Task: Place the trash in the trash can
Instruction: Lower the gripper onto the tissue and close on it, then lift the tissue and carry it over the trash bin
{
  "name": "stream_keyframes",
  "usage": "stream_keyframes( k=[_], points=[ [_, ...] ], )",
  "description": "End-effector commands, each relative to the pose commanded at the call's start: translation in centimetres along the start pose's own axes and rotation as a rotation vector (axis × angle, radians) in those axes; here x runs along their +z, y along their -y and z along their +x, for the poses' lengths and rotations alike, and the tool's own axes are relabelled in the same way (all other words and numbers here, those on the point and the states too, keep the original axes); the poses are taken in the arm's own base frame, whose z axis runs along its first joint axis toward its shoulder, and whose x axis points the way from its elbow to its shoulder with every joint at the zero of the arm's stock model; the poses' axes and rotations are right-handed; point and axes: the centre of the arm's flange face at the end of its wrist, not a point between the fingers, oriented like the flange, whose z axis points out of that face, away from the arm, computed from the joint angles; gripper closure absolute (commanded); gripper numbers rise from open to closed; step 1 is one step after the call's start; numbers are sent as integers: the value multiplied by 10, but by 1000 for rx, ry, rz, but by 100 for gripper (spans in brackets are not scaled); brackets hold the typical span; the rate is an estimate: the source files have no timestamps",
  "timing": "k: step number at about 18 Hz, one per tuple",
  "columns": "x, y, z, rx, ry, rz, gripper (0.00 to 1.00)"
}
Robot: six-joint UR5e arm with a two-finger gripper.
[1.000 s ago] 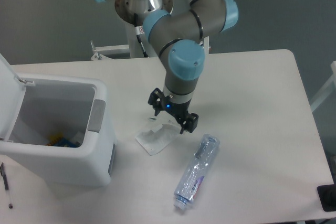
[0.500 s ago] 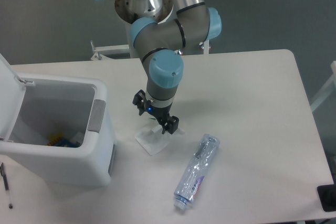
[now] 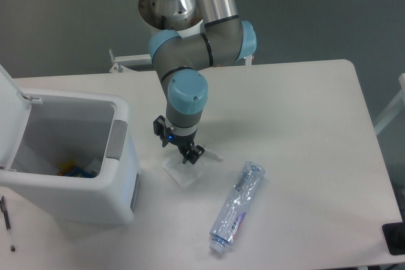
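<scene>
White tabletop [image 3: 304,112] supports the work. Gripper [image 3: 178,148] jaws stand parted directly over the plastic packet [image 3: 185,169], not yet grasping: pickup step. Next, descend and clamp; trash can [image 3: 120,156] stands well aside.

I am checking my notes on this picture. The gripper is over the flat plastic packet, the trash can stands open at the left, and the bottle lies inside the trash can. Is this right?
Not quite. The bottle is not inside the trash can; it lies on the table, right of the packet. The camera view shows it. The gripper is indeed over the packet, and the can stands open at the left.
</scene>
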Motion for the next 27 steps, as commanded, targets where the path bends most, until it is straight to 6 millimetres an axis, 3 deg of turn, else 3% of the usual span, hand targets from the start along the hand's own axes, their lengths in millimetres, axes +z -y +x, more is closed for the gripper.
stream_keyframes(
  k=[1,9,15,21,24,27],
  points=[
    [-2,1,-1,-1,5,1,100],
    [-27,9,-10,-10,43,28,100],
    [-66,10,-40,-59,96,75,100],
    [-136,12,-97,-143,108,228,100],
    [-169,16,-114,-202,54,284,100],
    [-198,26,-119,-243,16,320,100]
  ],
)
